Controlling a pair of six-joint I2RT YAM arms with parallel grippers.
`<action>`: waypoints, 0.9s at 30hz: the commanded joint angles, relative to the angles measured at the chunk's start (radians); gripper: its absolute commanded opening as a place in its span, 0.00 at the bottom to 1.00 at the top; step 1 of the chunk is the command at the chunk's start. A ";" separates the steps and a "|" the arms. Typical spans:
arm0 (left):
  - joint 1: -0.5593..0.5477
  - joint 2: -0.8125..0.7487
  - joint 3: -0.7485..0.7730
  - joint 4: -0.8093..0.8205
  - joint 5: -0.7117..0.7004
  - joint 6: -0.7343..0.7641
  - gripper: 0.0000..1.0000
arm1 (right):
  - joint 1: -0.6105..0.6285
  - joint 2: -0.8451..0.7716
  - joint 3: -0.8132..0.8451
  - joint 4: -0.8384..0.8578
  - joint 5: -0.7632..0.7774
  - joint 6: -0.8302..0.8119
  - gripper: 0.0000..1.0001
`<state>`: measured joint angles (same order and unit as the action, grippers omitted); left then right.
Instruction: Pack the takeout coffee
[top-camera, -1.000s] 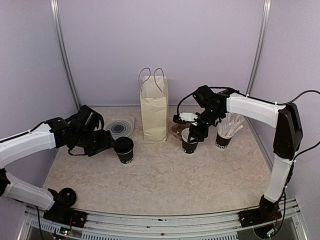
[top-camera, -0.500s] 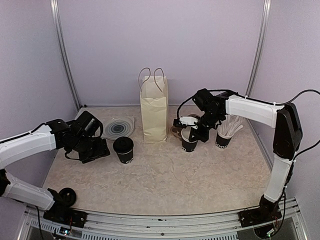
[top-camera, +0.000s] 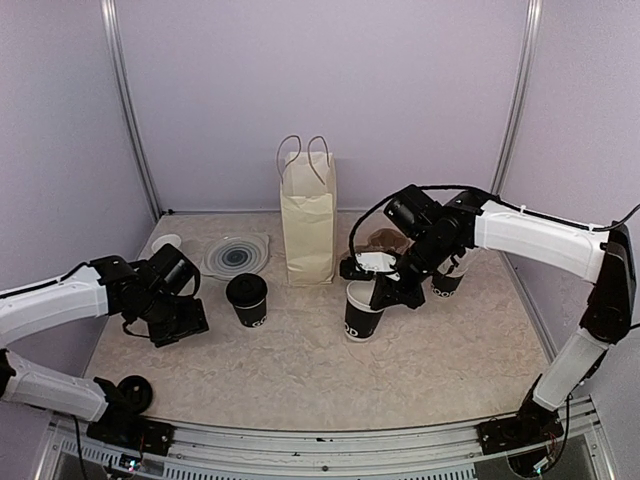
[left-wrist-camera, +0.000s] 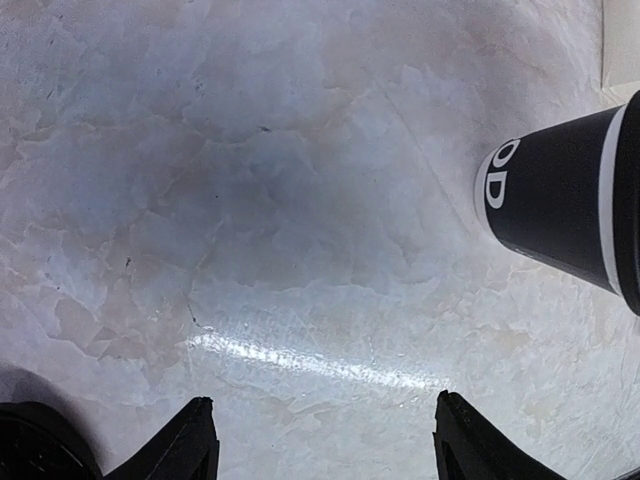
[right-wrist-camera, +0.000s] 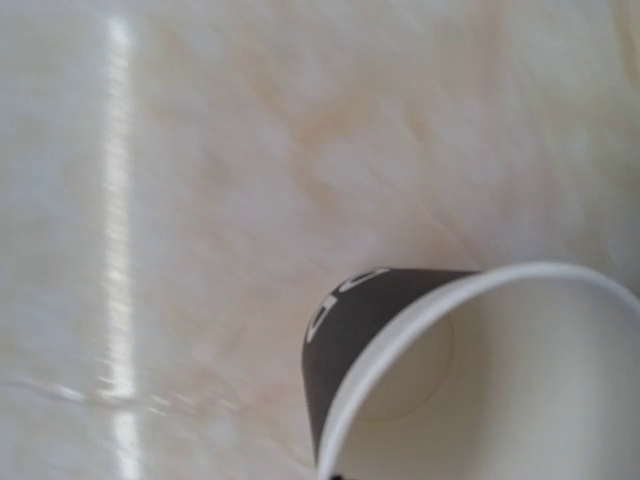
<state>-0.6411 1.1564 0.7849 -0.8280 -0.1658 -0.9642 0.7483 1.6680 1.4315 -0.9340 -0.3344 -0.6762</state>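
My right claw (top-camera: 380, 290) is clamped on the rim of the open cup (top-camera: 358, 316), front-right of the paper bag (top-camera: 309, 235). The cup has no lid and its white inside is showing. I can't tell if its base is touching the table (top-camera: 300, 365). I'd keep it upright with a light grip so the rim doesn't crush, set it flat in front of the bag, then lid it. The left claw (top-camera: 182, 325) has its fingers apart and is empty, far front-left of the bag. The lidded cup (top-camera: 247, 300) stands between it and the bag, apart from both. White "OD" reads on the lidded cup; the open cup's lettering reads the same.
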 joint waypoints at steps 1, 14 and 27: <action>0.006 -0.019 -0.016 -0.056 -0.019 -0.051 0.73 | 0.061 -0.071 -0.092 0.035 -0.100 -0.005 0.00; 0.004 0.045 -0.033 -0.346 -0.043 -0.181 0.77 | 0.130 -0.112 -0.208 0.138 -0.089 -0.005 0.08; -0.141 0.004 -0.133 -0.348 0.002 -0.335 0.74 | 0.127 -0.148 -0.086 0.059 -0.157 0.050 0.33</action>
<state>-0.7475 1.1519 0.6811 -1.1610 -0.1761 -1.2301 0.8703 1.5486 1.2888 -0.8326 -0.4416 -0.6418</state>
